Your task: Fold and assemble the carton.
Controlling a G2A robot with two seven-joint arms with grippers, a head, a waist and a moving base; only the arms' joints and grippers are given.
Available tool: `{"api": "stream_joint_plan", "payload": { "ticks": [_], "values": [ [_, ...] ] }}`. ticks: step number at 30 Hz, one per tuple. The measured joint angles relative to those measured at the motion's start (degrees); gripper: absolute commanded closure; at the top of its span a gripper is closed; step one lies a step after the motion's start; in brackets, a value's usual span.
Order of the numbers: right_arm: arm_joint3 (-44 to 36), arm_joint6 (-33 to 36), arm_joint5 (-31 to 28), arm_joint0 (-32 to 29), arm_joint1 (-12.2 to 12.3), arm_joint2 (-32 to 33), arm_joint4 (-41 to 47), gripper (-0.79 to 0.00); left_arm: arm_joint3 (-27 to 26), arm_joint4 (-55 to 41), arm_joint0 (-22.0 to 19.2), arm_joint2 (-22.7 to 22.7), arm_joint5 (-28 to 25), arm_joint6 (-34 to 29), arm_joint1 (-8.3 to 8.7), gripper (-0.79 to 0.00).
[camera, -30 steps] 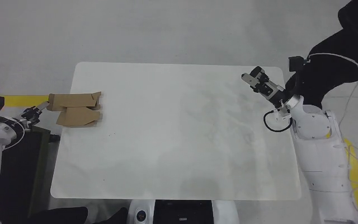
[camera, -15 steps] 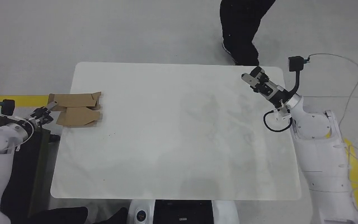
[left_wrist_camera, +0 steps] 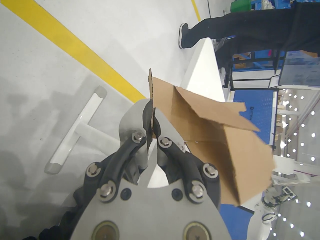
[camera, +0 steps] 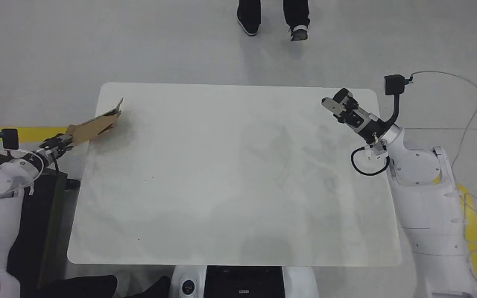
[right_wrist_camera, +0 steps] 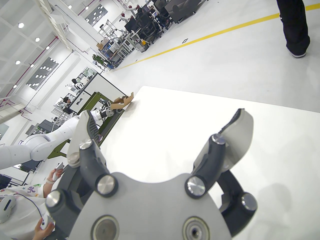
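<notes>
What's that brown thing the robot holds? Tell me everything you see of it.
The carton is plain brown corrugated cardboard, unassembled, its panels and flaps partly spread. The left gripper is shut on one thin edge, holding it tilted at the table's far left corner. Whether it touches the table is unclear.

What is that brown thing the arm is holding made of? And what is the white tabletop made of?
The carton, pinched in the left gripper, looks like corrugated cardboard: it is matte brown, with creased flaps and a ridged cut edge. The table seems to be a smooth white board, faintly smudged; whether it is laminate or painted, I cannot tell.
</notes>
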Motion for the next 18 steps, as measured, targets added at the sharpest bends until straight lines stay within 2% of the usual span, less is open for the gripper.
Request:
{"api": "stream_joint_plan", "payload": {
  "ticks": [8, 13, 18],
  "values": [
    [0.0, 0.0, 0.0, 0.0, 0.0, 0.0, 0.0, -0.785, -1.1, -4.4, -2.3, -2.1, -0.4, -2.2, -0.07, 0.000],
    [0.0, 0.0, 0.0, 0.0, 0.0, 0.0, 0.0, -0.785, -4.2, -7.7, -2.8, -3.2, -1.1, -4.5, -0.20, 0.000],
    [0.0, 0.0, 0.0, 0.0, 0.0, 0.0, 0.0, -0.785, -8.6, -11.4, -1.2, -4.8, -0.6, -7.7, -0.03, 0.000]
  ]
}}
